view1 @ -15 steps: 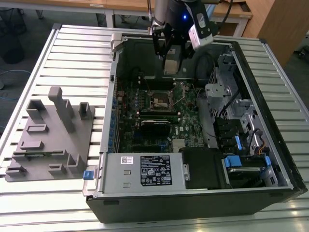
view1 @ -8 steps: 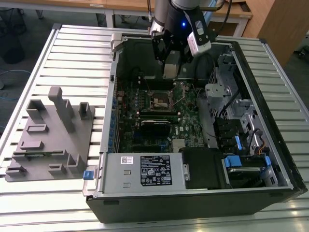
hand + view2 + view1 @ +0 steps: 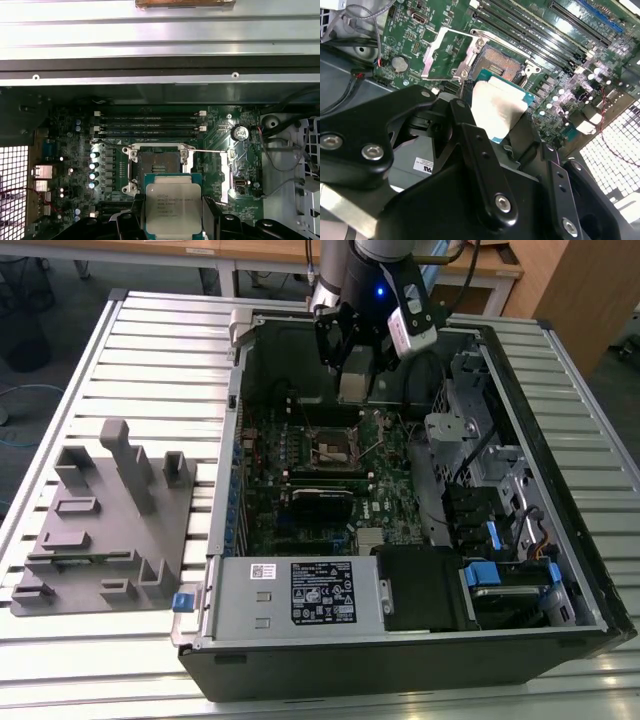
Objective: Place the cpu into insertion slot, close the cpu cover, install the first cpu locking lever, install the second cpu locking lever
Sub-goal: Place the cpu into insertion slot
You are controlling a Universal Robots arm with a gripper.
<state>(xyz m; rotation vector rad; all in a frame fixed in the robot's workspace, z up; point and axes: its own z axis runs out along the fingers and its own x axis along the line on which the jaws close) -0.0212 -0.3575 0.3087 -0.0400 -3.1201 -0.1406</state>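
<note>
Firmly clamped in the black matte pincer (image 3: 172, 220), the flat square cpu (image 3: 172, 202), dull silvery with a green edge, hangs above the brown-centred, metal-rimmed insertion slot (image 3: 159, 167). Beside the slot, the thin silvery cpu cover (image 3: 426, 62) stands flipped open.

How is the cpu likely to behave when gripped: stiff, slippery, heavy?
The cpu is flat with a metal top, so probably stiff. Its smooth top may be slippery; the gripper holds its edges. Small and thin, likely light.
</note>
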